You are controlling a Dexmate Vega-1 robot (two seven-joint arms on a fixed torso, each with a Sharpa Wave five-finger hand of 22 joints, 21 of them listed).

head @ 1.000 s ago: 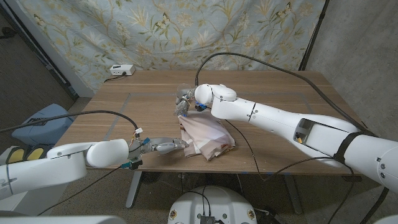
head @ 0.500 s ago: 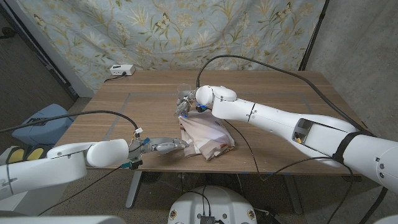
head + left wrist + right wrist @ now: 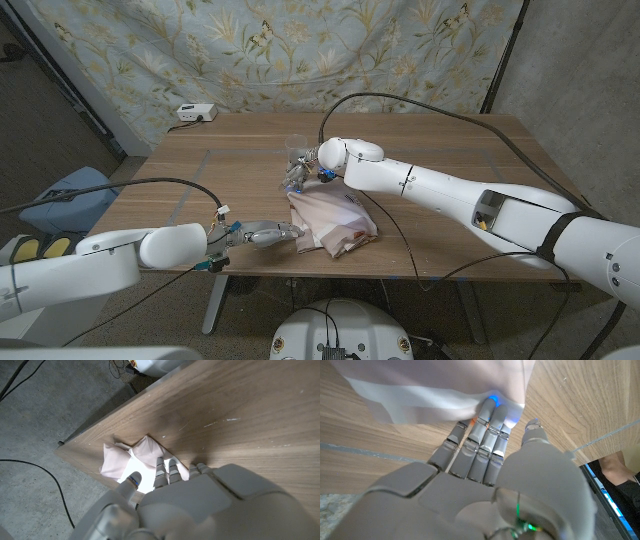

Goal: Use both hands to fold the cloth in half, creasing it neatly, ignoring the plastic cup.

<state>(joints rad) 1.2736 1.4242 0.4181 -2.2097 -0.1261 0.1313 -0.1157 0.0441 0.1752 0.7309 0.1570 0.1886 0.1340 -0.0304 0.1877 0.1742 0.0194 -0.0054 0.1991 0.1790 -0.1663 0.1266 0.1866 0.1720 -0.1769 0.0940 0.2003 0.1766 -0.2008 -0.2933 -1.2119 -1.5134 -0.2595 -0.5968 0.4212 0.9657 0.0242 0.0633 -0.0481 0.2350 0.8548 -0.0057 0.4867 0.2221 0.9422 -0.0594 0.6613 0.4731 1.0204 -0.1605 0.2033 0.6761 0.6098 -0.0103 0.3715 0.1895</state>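
Head view puts the pale pink, crumpled cloth [image 3: 331,222] near the front edge of the brown wooden table [image 3: 460,160], a little right of the middle, bunched and uneven with loose folds. The right hand [image 3: 300,172] sits at the cloth's 11 o'clock corner, its fingers [image 3: 293,180] pointing down onto the far edge of the fabric. The left hand [image 3: 268,235] lies low at the cloth's 8 o'clock side, its fingers [image 3: 290,232] stretched out toward the near left edge and touching it.

The right wrist view is closer: the right hand's fingers [image 3: 487,422] lie side by side, extended, with their tips pressed into the cloth [image 3: 420,390] and a fold of fabric bunched around them; whether the thumb closes under the fold cannot be told. The left wrist view shows the left hand's fingers [image 3: 165,472] reaching over the cloth [image 3: 130,457], which lies at the table's edge [image 3: 100,427] with grey floor beyond; the tips rest on the fabric, and a pinch cannot be confirmed.

The clear plastic cup [image 3: 296,143] stands just beyond the right hand, at the cloth's 11 o'clock. A small white box [image 3: 195,113] sits at the table's far left corner, well apart.
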